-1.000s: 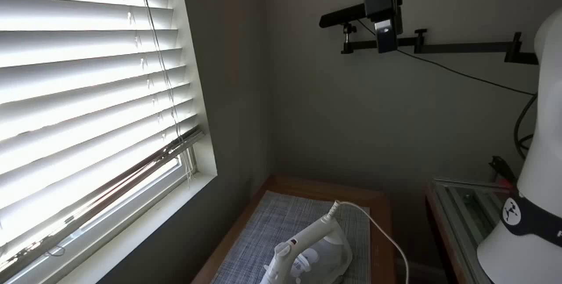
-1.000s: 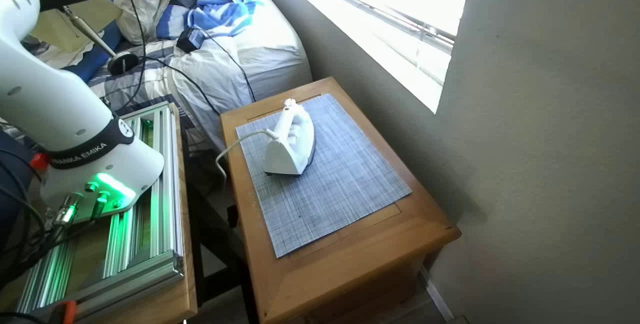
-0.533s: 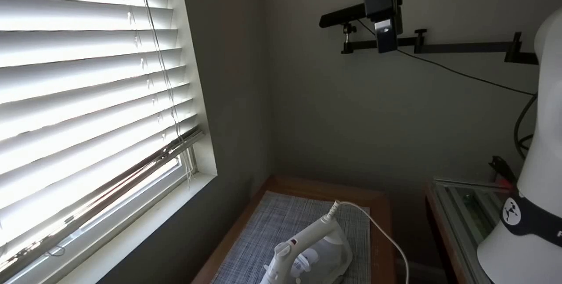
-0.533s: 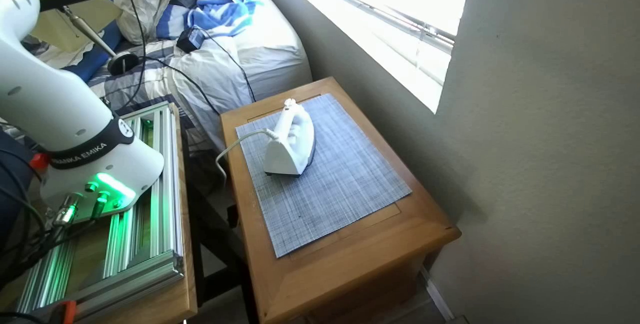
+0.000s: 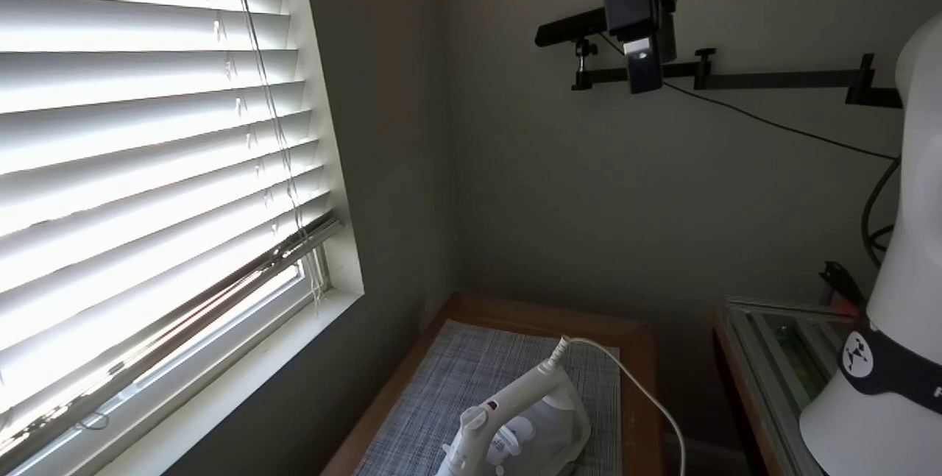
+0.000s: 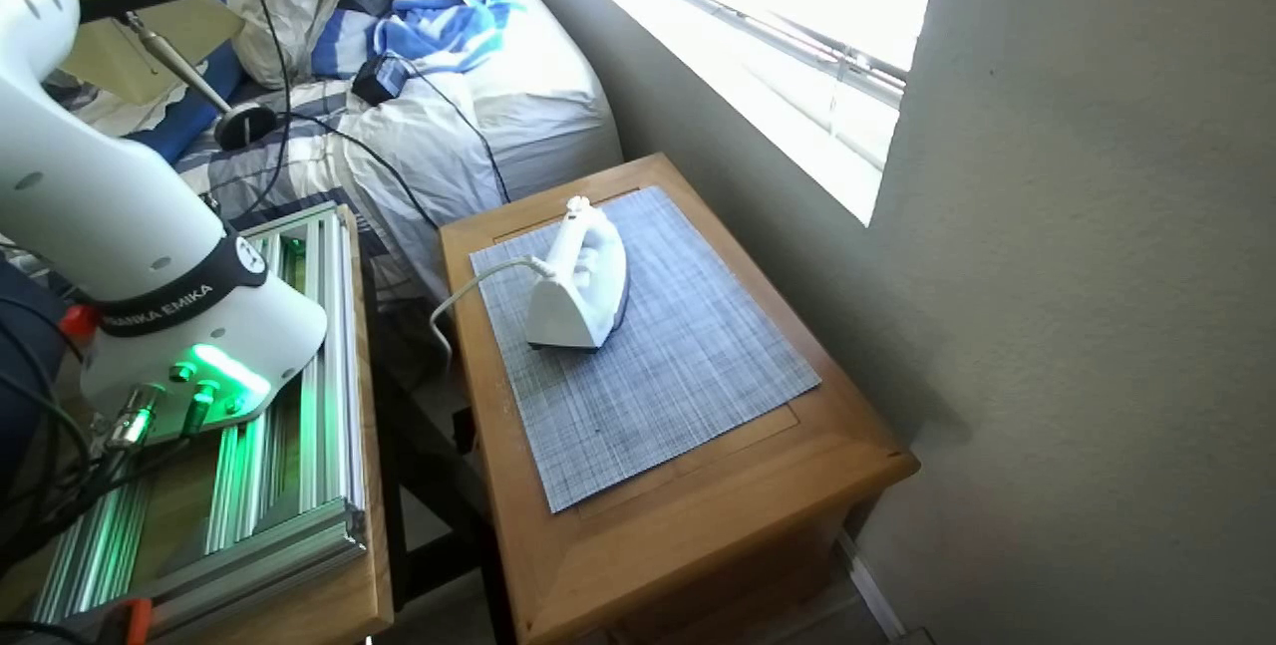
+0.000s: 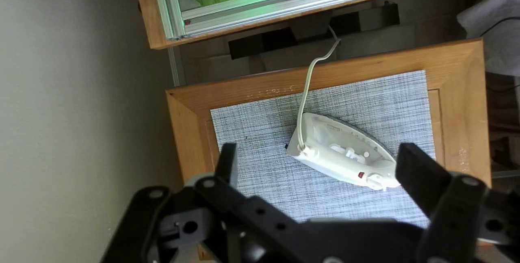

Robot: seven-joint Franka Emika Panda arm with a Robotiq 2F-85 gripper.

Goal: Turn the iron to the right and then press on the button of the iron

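Observation:
The white iron (image 7: 329, 160) rests on its soleplate on the grey woven mat. It shows in both exterior views (image 5: 515, 396) (image 6: 578, 291). In the wrist view its nose points lower right and its cord (image 7: 307, 84) leaves the heel upward. A small red piece (image 7: 360, 174) and a round white knob (image 7: 374, 181) sit on the handle near the nose. My gripper (image 7: 321, 163) is open and empty, its fingers wide apart, high above the iron. The right finger overlaps the nose tip in the wrist view. In an exterior view the gripper (image 5: 642, 68) hangs at the top.
The mat (image 6: 688, 376) lies on a wooden table (image 6: 728, 525). The robot's base stands on a metal-framed table (image 6: 334, 356) across a gap, and the cord hangs into that gap. A wall and a window (image 5: 162, 204) border the table. A bed (image 6: 538, 107) stands behind it.
In an exterior view my gripper has shifted slightly left and a little down. The iron and its cord have not moved.

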